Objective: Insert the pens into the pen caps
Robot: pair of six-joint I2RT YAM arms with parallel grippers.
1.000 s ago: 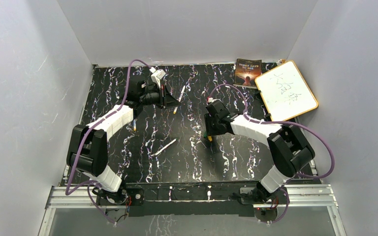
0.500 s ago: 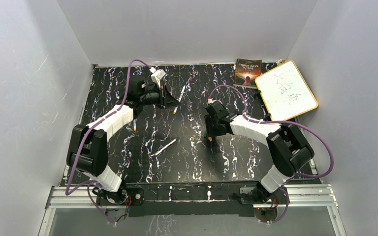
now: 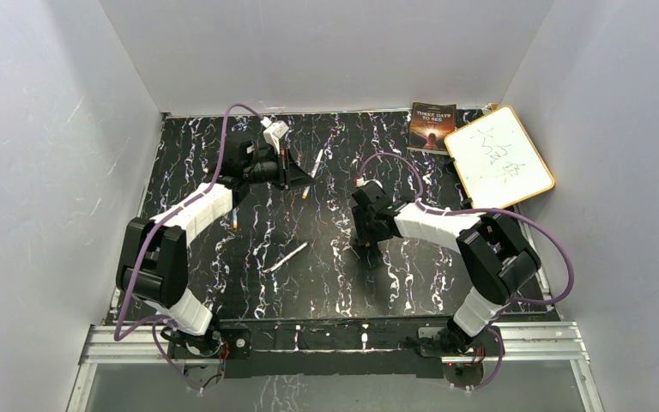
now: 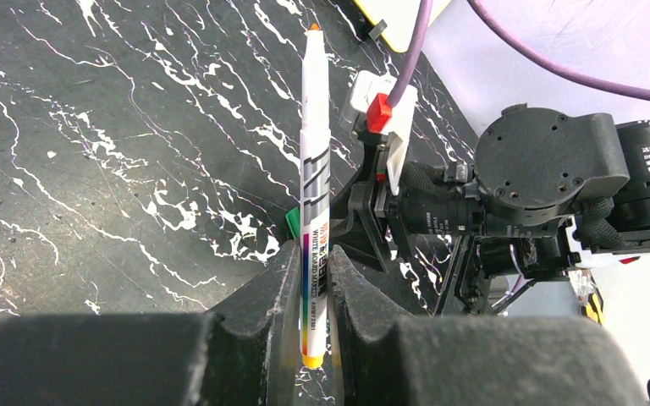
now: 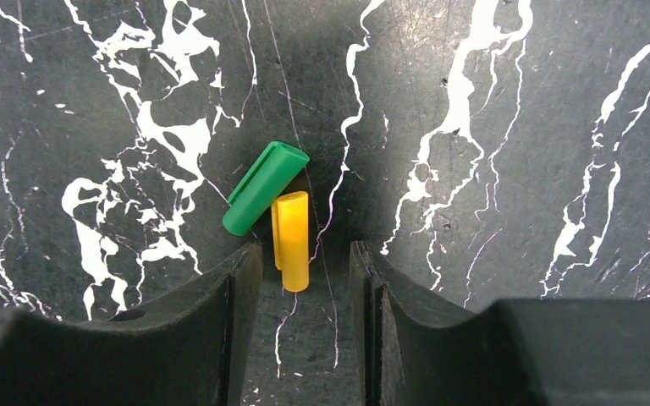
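My right tool [image 5: 306,279] hangs spread over the worktop [image 5: 491,127], one finger on either side of the yellow cap [image 5: 292,241]. The green cap [image 5: 265,188] lies touching the yellow cap. Well left of the yellow cap, my left tool [image 4: 313,279] pinches a white pen [image 4: 315,169].

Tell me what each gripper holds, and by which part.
The left gripper clamps a pen by its rear end, tip pointing away. The right gripper holds nothing: its open jaws straddle the yellow cap.
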